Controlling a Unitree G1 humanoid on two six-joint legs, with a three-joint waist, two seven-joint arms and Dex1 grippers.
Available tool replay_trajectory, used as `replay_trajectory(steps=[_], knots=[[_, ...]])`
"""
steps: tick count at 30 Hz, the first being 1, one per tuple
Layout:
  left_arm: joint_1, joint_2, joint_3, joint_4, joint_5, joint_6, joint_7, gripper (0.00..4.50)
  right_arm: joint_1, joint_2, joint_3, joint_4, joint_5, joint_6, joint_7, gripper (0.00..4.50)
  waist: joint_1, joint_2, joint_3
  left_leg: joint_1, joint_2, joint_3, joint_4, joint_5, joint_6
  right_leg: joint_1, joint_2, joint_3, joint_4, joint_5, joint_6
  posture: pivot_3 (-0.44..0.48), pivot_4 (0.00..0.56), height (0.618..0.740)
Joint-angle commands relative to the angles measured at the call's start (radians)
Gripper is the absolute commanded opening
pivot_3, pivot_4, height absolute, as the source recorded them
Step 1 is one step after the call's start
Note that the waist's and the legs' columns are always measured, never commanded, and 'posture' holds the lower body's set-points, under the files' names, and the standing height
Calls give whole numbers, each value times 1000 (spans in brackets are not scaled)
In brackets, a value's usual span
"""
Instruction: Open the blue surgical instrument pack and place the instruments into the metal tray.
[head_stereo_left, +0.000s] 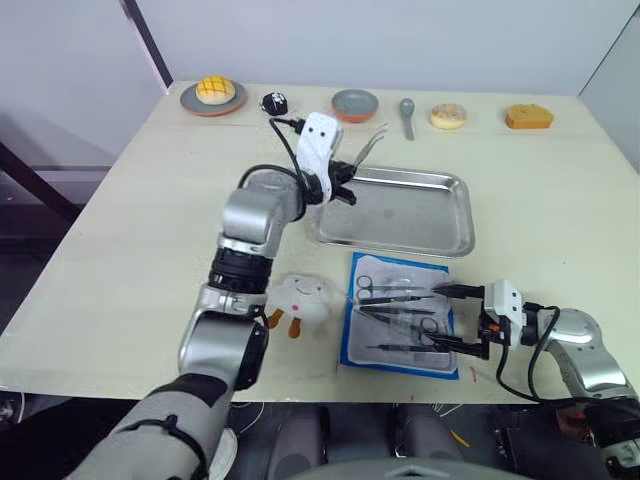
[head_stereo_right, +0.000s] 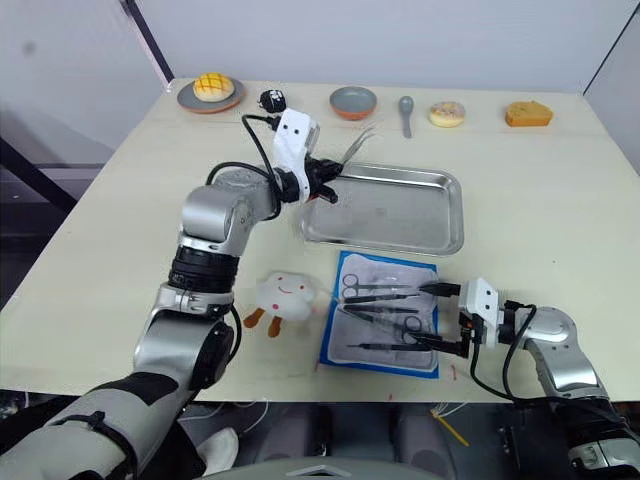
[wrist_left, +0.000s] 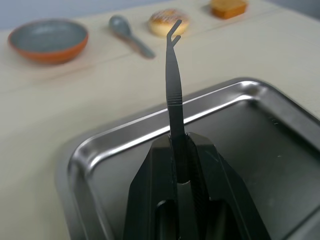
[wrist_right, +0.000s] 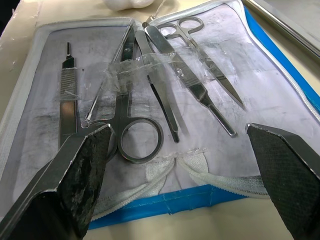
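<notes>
Tray (head_stereo_left: 440, 225): we see a shallow, shiny steel rectangle with rounded corners and a raised rim, at centre frame on the pale surface (head_stereo_left: 120, 260).
Pack (head_stereo_left: 350, 340): flat blue pouch lying open just below the tray, its pale grey lining up, a white zip edge around it.
Instruments (wrist_right: 195, 87): slim silver scissors, forceps and a flat-handled tool lie on the lining under clear straps; two show ring handles.
Tweezers (wrist_left: 172, 75): thin, dark metal with a bent, forked tip, standing up from our left fingers (wrist_left: 150, 200).
Left gripper (head_stereo_left: 345, 190): arm bent up from lower left, wrist over the tray's left rim; fingers clenched on the tweezers' lower end.
Right gripper (head_stereo_left: 455, 318): forearm lies low at lower right, pointing left; its black, rough-faced fingers (wrist_right: 80, 170) are spread wide over the pack's right edge, holding nothing.
Plush toy (head_stereo_left: 300, 297): soft, white, just left of the pack.
</notes>
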Motion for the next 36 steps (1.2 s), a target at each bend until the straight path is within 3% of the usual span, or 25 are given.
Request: replay_trajectory(steps=[1, 5, 12, 27, 28, 30, 32, 33, 36], knots=[[31, -56, 45, -76, 16, 54, 130, 24, 57, -10, 54, 60, -77, 28, -4, 4500, 1, 0, 0, 0, 0, 0, 0, 0, 0, 0, 0, 0, 0, 0, 0, 0, 150, 732], [69, -108, 67, -95, 40, 68, 236, 24, 61, -11, 52, 60, -78, 27, -4, 4500, 2, -1, 0, 0, 0, 0, 0, 0, 0, 0, 0, 0, 0, 0, 0, 0, 150, 732], [84, -138, 45, -32, 77, 66, 308, 24, 59, -6, 53, 65, -78, 24, -5, 4500, 2, -1, 0, 0, 0, 0, 0, 0, 0, 0, 0, 0, 0, 0, 0, 0, 150, 732], [114, -146, 30, 21, 97, 69, 332, 24, 69, 3, 58, 56, -76, 26, -14, 4500, 1, -1, -1, 0, 0, 0, 0, 0, 0, 0, 0, 0, -1, 0, 0, 0, 150, 732], [114, -147, 31, 20, 98, 70, 334, 878, 70, 3, 58, 55, -76, 26, -15, 4500, 2, -1, -1, 0, 0, 0, 0, 0, 0, 0, 0, 0, -1, 0, 0, 0, 150, 732], [113, -150, 30, 17, 99, 72, 336, 1566, 72, 3, 58, 54, -75, 26, -16, 4500, 1, -2, -2, 0, 0, 0, 0, 0, 0, 0, 0, 0, -1, 0, 0, 0, 150, 732], [109, -150, 23, 14, 106, 72, 337, 2530, 72, 4, 59, 53, -76, 27, -17, 4500, 0, -3, -3, 0, 0, 0, -1, 0, 0, 0, 0, 0, -1, 0, 0, 0, 150, 732], [107, -152, 22, 11, 106, 72, 339, 2841, 72, 4, 58, 53, -76, 26, -17, 4500, -1, -3, -3, 1, 0, 0, -1, 0, 0, 0, 0, 0, -1, 0, 0, 0, 150, 732], [102, -154, 23, -12, 106, 67, 342, 2841, 73, 3, 56, 53, -76, 25, -17, 4500, -1, -3, -3, 2, 0, 1, -2, 0, 0, 0, 0, 1, -1, 0, 0, 0, 150, 732]])
